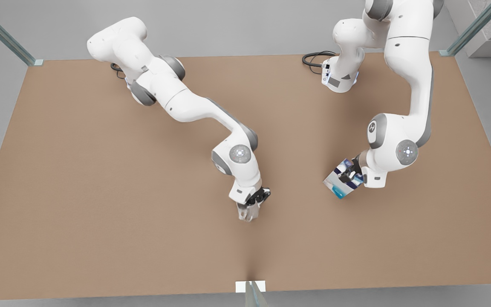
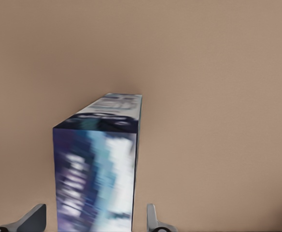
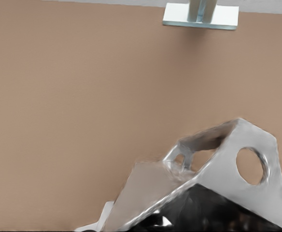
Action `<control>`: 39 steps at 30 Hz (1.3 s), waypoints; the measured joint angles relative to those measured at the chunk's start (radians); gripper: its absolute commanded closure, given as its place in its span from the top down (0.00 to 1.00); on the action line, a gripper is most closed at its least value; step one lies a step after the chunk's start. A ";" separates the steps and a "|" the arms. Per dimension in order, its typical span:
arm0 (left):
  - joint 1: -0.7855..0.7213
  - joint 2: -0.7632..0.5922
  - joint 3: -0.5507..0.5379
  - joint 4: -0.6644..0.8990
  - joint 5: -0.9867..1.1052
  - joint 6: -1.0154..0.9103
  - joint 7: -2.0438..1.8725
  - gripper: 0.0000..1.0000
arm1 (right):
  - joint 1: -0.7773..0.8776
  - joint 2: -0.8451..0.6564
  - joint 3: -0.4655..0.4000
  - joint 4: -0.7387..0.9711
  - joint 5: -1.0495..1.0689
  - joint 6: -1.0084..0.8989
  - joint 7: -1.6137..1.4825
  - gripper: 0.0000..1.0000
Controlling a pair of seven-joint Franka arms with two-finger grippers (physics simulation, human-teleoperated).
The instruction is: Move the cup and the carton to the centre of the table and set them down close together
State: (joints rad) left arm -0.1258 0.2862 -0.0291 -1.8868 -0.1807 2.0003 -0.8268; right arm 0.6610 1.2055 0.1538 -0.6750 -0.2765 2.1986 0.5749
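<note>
The print on the carton (image 1: 342, 178) is too blurred to read; no brand name can be made out. It is a small box, white with a dark blue band and teal-blue patches, and it is tilted in the front view. The left gripper (image 1: 353, 174) grasps it, one finger (image 2: 31, 218) on each side, over the right half of the table (image 1: 79, 192) as the front view shows it, well away from every edge.

The cup (image 1: 245, 211) is small, pale grey-white and shiny, with flat angled sides and a handle tab with a round hole (image 3: 251, 166). The right gripper (image 1: 257, 198) grasps it near the middle of the table, nearer to the long edge that carries the small white marker (image 1: 250, 286). The cup and the carton are well apart.
</note>
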 measured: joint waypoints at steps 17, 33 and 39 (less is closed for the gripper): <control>0.000 0.039 0.006 0.001 0.010 0.048 0.005 1.00 | 0.063 0.037 0.007 -0.011 -0.283 -0.200 -0.134 0.21; 0.000 -0.016 0.006 0.028 0.052 -0.009 -0.010 0.54 | -0.067 -0.136 0.039 -0.034 0.028 -0.148 -0.171 1.00; -0.370 -0.028 -0.004 0.152 0.016 -0.145 -0.514 0.57 | -0.480 -0.672 0.036 -0.646 0.194 -0.204 -0.126 1.00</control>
State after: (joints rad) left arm -0.4957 0.2585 -0.0332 -1.7350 -0.1648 1.8553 -1.3406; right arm 0.1814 0.5334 0.1901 -1.3214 -0.0828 1.9947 0.4485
